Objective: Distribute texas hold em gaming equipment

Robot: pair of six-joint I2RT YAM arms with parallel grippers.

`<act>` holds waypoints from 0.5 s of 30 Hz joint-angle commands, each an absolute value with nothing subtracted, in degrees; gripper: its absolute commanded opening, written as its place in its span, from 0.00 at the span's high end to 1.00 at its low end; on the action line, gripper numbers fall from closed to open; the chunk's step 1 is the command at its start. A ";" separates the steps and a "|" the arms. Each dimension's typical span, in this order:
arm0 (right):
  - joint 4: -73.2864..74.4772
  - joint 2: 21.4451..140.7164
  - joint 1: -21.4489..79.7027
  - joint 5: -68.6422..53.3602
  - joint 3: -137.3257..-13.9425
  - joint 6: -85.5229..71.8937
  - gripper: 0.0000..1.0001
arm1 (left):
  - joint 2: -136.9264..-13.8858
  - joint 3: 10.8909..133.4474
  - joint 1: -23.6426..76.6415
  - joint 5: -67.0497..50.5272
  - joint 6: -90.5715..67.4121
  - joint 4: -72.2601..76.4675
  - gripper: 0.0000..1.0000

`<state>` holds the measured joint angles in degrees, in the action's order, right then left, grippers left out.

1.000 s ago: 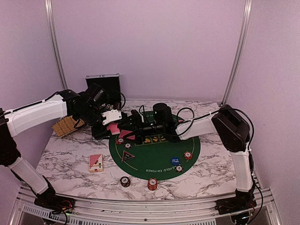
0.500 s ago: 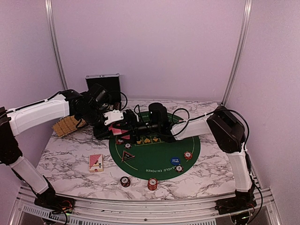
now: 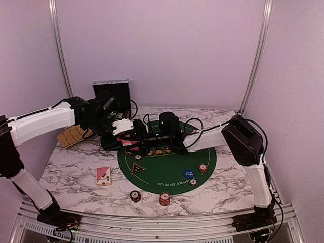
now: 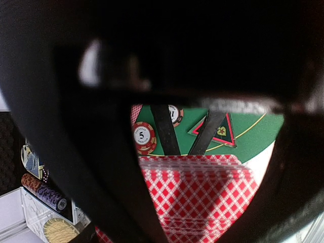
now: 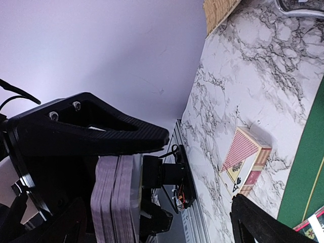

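My left gripper (image 3: pixel 123 134) is shut on a deck of red-backed playing cards (image 4: pixel 202 195), held above the left rim of the green felt mat (image 3: pixel 172 163). My right gripper (image 3: pixel 138 141) stands open right beside it; in the right wrist view the deck (image 5: pixel 114 200) shows edge-on just under its upper finger (image 5: pixel 96 126). On the mat lie a black triangular button (image 3: pixel 137 168), a blue button (image 3: pixel 189 173) and red-white chips (image 3: pixel 203 167). Two chips (image 3: pixel 135 195) sit on the marble near the front.
A red card box (image 3: pixel 103 175) lies on the marble left of the mat. The silver case (image 3: pixel 111 91) stands open at the back left, with a tan chip tray (image 3: pixel 71 135) in front of it. Metal rails run along the near edge.
The right gripper has moved only slightly left, close beside the deck in the left gripper. The left arm has barely moved.
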<state>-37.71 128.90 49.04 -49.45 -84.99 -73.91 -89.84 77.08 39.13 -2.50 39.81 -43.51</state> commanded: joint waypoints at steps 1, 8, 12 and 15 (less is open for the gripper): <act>-40.45 131.48 50.43 -50.91 -88.41 -75.27 0.03 | -90.17 78.29 39.50 -2.88 39.55 -42.40 1.00; -41.20 133.35 50.96 -51.26 -90.67 -76.11 0.03 | -90.52 78.13 39.70 -2.98 39.46 -42.61 1.00; -40.70 135.14 51.22 -51.50 -93.23 -76.44 0.03 | -90.53 78.31 39.88 -2.92 39.46 -42.72 1.00; -40.31 136.39 51.34 -51.78 -95.01 -76.66 0.02 | -90.53 78.31 39.90 -2.90 39.46 -42.82 1.00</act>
<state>-39.09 134.69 50.61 -50.98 -91.50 -75.90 -90.11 77.08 39.55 -2.48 39.83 -43.53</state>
